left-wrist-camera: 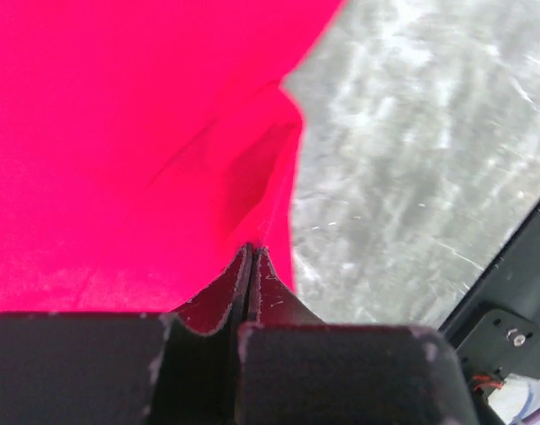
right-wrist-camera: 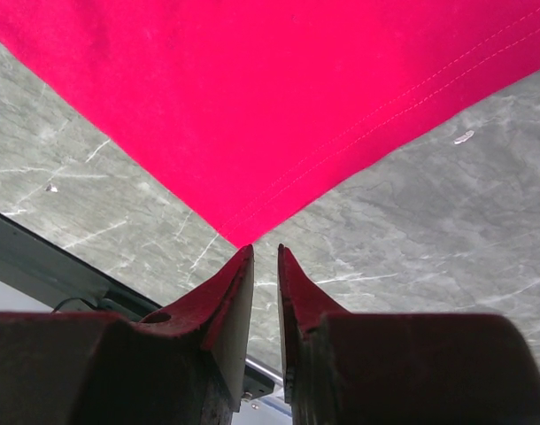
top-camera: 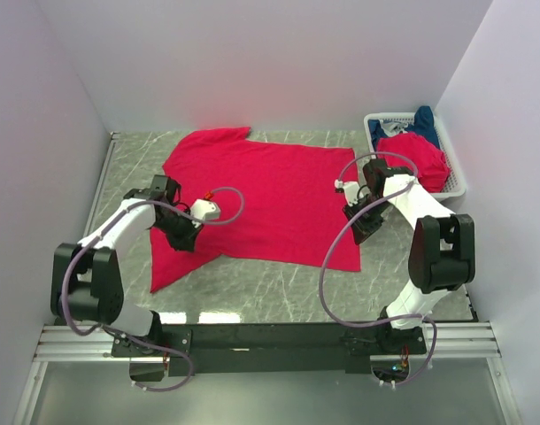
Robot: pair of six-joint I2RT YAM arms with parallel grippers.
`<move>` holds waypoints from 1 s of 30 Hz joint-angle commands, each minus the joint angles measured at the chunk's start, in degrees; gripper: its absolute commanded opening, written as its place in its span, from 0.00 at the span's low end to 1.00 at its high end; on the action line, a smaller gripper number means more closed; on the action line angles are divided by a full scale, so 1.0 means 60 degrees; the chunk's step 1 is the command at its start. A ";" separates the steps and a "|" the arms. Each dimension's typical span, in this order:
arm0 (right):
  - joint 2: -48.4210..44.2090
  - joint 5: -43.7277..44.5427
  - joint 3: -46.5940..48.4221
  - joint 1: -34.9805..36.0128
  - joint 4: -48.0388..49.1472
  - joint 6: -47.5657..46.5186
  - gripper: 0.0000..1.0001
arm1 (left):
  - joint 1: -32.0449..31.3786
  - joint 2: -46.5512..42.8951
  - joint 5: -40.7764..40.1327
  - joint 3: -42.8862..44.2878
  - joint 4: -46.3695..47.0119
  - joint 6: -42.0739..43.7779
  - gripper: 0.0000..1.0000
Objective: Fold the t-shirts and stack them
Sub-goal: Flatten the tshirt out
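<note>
A red shirt (top-camera: 270, 190) lies spread flat on the table (top-camera: 279, 288), sleeves out and with no fold in it. Both arms are at its near edge, one at each side.

The left fingers (left-wrist-camera: 219, 301) are clenched together over the shirt's left side. The cloth rises in a small ridge straight to their tips, so they seem to have a pinch of it, though the wrist view does not show the cloth between the pads outright.

The right fingers (right-wrist-camera: 224, 301) stand a little apart with nothing between them. The shirt's near right corner lies just ahead of the tips, flat on the table and not gripped.

At the far right a basket (top-camera: 458, 184) holds a second red shirt (top-camera: 418, 159) and a blue shirt (top-camera: 421, 119), both bunched up.

The task looks barely begun: no shirt is folded and there is no stack anywhere on the table. What is in hand is spreading the near left sleeve out flat with the left gripper, and only the left side is likely secured. Left to do: the right grip, every fold of this shirt, then the basket's shirts, then stacking.
</note>
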 commanded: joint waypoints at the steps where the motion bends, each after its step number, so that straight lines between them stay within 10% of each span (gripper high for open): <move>1: 0.0061 -0.0086 0.0374 -0.0071 -0.0193 -0.0114 0.24 | -0.0752 -0.0513 0.0293 -0.0233 -0.0657 0.0427 0.01; 7: 0.0163 -0.0014 0.0491 -0.0057 -0.0252 -0.0114 0.24 | -0.2392 -0.0645 0.0425 -0.0702 -0.1243 0.0544 0.04; 12: 0.0266 0.0074 0.0652 -0.0056 -0.0267 -0.0070 0.24 | -0.3026 -0.0777 0.0278 -0.0690 -0.2004 0.0794 0.31; 21: 0.0924 0.0951 0.0872 0.0250 0.0347 0.0617 0.23 | 0.0763 0.0727 -0.0172 0.1917 0.0392 -0.1265 0.39; 30: 0.2286 0.2196 0.1019 0.0529 0.1241 0.1000 0.20 | 0.1178 0.2695 -0.3162 0.1513 0.2665 -0.2356 0.33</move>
